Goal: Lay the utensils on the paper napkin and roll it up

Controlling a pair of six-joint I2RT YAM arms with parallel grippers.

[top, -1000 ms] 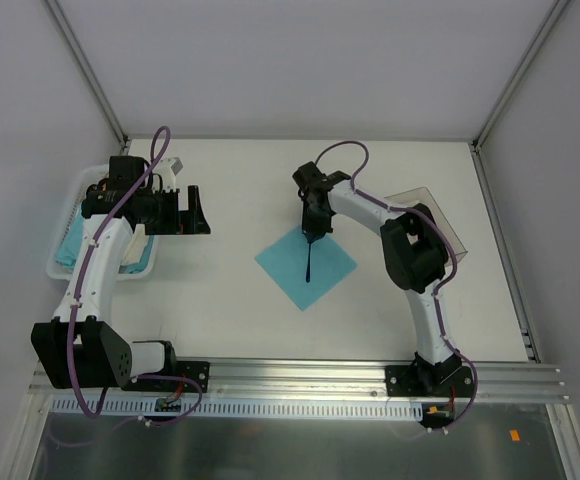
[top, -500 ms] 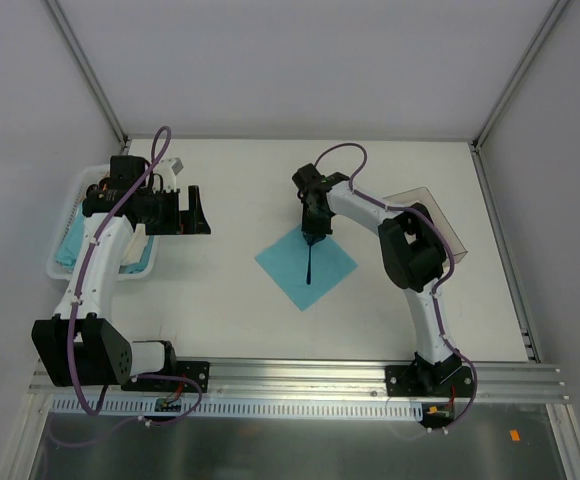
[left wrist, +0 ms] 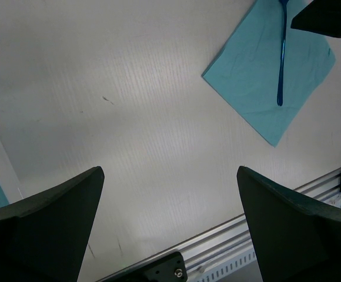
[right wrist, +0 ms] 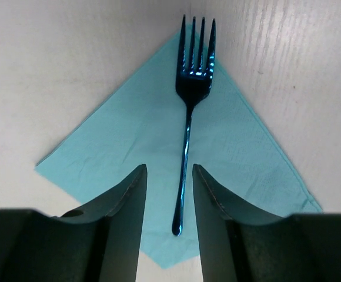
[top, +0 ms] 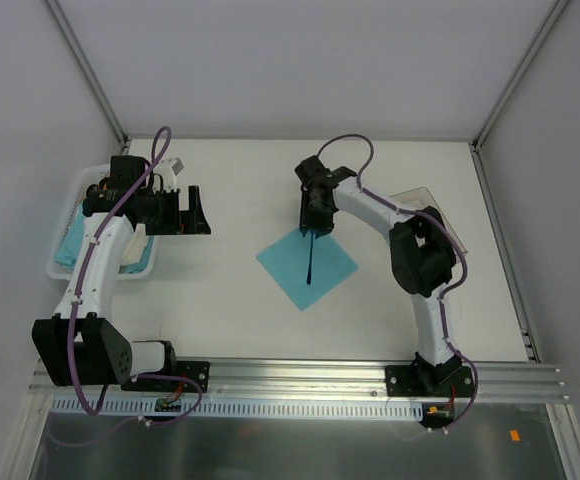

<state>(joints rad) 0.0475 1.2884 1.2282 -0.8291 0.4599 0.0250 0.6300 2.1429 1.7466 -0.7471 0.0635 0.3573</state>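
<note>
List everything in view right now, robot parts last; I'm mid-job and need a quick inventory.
napkin: one, teal, flat at mid-table, set as a diamond
fork: one, shiny dark blue, lying along the napkin's diagonal, tines at one corner
basket: one, white, far left of the table
spare napkins: count unclear, teal, inside the basket
container: one, clear tinted, right side behind the right arm
table: one, white
left pincer: one, black, wide open, holding nothing, beside the basket
right pincer: one, black, open, jaws either side of the fork's handle without clamping it
</note>
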